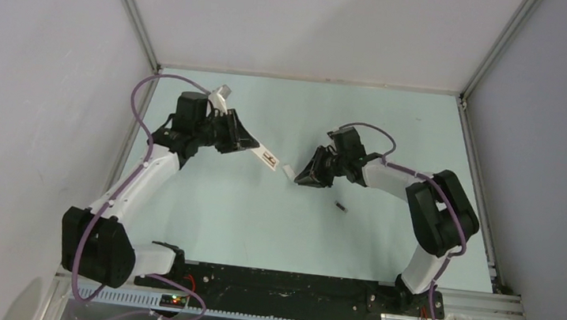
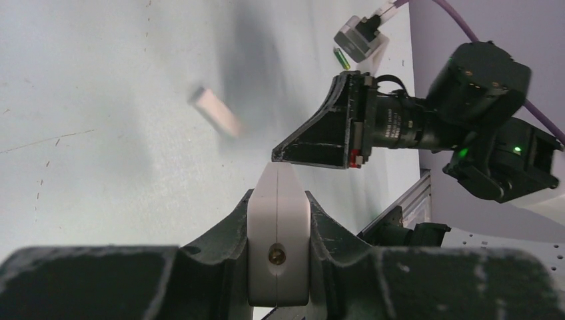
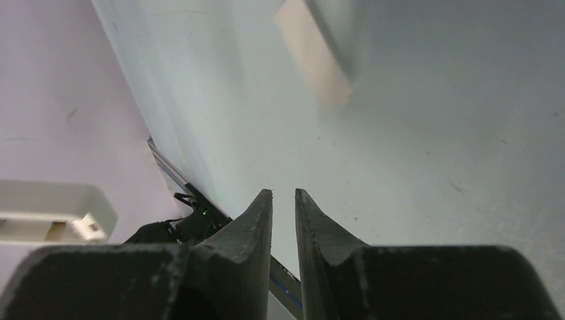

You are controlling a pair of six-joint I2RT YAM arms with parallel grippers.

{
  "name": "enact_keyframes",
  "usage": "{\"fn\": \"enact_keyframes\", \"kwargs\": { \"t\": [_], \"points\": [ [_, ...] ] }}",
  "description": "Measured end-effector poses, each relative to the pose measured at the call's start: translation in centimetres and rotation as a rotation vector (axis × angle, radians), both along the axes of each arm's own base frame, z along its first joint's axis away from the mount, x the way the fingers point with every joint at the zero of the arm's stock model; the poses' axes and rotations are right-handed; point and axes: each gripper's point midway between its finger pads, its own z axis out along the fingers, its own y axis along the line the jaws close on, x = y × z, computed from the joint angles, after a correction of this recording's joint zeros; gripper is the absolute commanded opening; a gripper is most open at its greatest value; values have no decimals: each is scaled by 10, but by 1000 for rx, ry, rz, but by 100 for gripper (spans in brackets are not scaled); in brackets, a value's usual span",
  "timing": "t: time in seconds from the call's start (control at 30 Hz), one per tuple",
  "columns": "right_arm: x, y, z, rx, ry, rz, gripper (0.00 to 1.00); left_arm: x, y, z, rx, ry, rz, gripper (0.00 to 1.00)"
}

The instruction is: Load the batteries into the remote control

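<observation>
White remote control [image 1: 263, 154], pinched by the left gripper [image 2: 278, 200], points at the right gripper [image 3: 284, 195] (jaws slightly spread, empty); a battery [image 1: 341, 207] lies in front of them, nearest that arm.

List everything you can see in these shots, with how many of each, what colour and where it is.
remote control: one, white, held in the left claw
battery: one in view, dark, lying on the table near the right claw
cover piece: one, white, flat on the table between the two claws
table: one, pale green, under everything
left claw: one, black, shut on the remote control
right claw: one, black, narrowly open, empty, beside the cover piece
</observation>
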Motion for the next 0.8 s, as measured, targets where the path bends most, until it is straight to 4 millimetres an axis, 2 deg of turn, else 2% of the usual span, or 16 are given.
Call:
{"fn": "enact_keyframes", "kwargs": {
  "t": [0.17, 0.33, 0.4, 0.53, 0.57, 0.63, 0.8],
  "points": [
    [-1, -1, -14, -19, 41, -15, 25, -2, 0, 1, 3, -8, -5, 0],
    [0, -2, -15, -36, 29, -20, 39, -3, 1, 0, 14, -12, -15, 0],
    [-1, -2, -10, -36, 3, -8, 47, -5, 1, 0, 15, -12, -26, 0],
    [-5, -1, 22, -15, -117, 49, 63, -11, -3, 1, 6, -16, -76, 0],
    [-8, 0, 36, -8, -173, 80, 69, -13, -5, 2, 0, -20, -96, 0],
    [-17, 3, 64, 4, -295, 141, 75, -19, -9, 5, -12, -33, -141, 0],
    [-59, 18, 132, 31, -625, 320, 80, -42, -25, 21, -43, -109, -285, 0]
  ]
}}
